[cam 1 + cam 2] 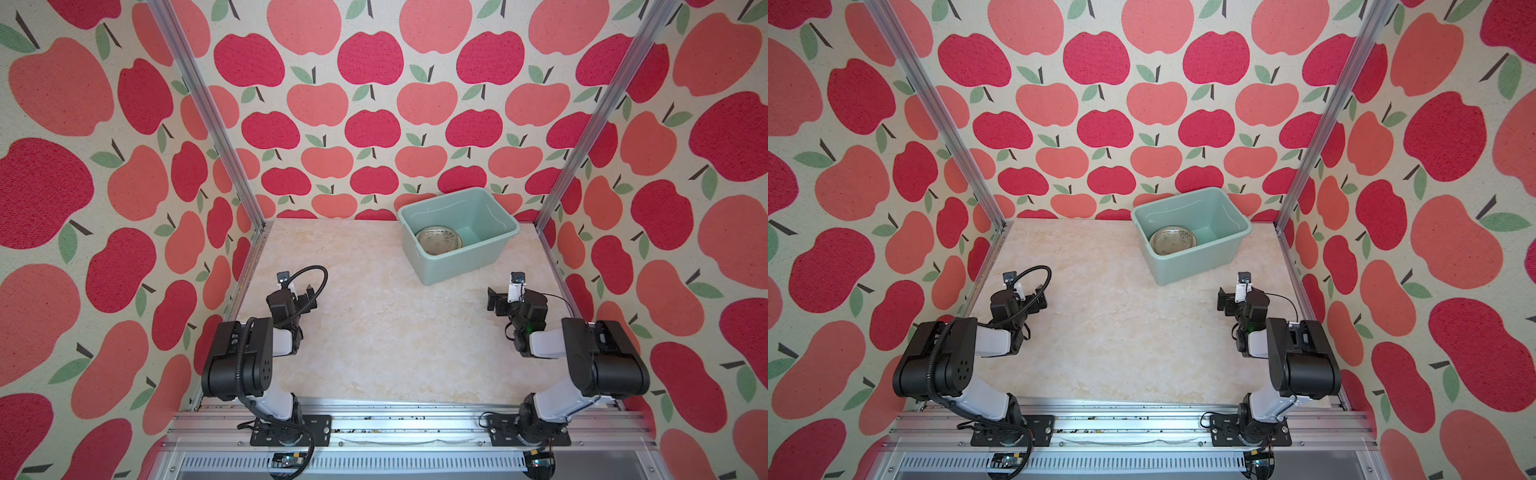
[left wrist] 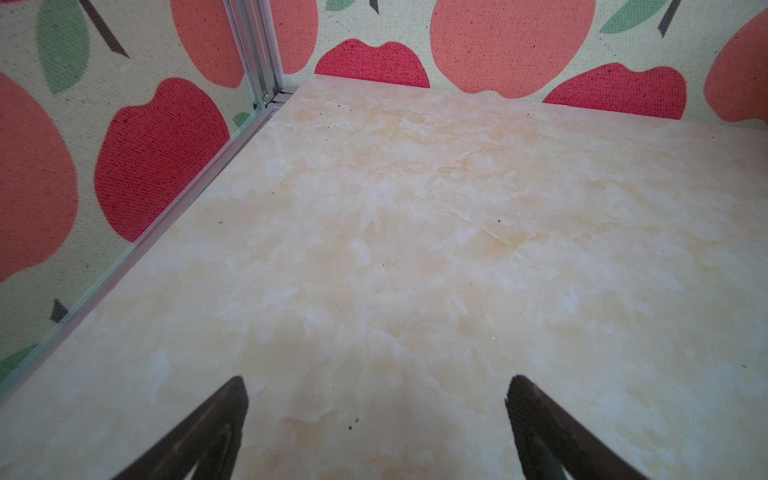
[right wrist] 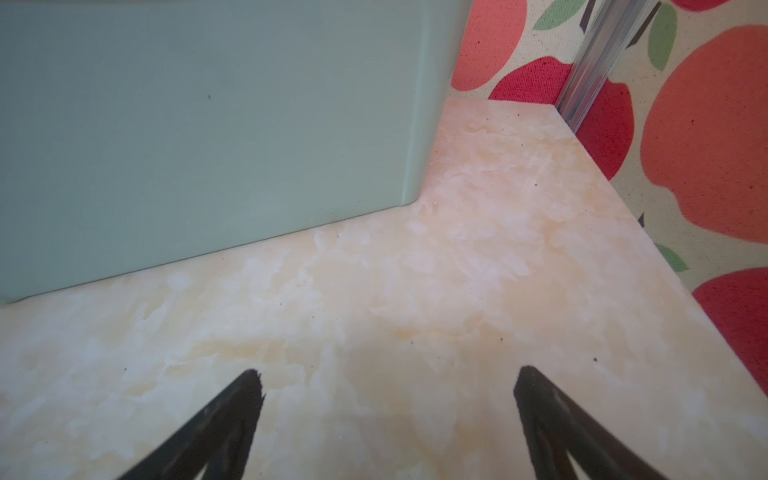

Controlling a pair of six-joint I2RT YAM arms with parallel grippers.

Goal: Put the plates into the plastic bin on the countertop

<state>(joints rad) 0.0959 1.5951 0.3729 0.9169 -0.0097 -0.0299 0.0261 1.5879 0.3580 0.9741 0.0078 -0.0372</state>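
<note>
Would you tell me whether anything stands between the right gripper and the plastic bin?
Nothing visible does: only bare countertop lies between the right gripper and the near wall of the plastic bin.

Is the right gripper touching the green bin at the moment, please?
Apart. The right wrist view shows a strip of bare countertop between the open right gripper and the near wall of the bin.
</note>
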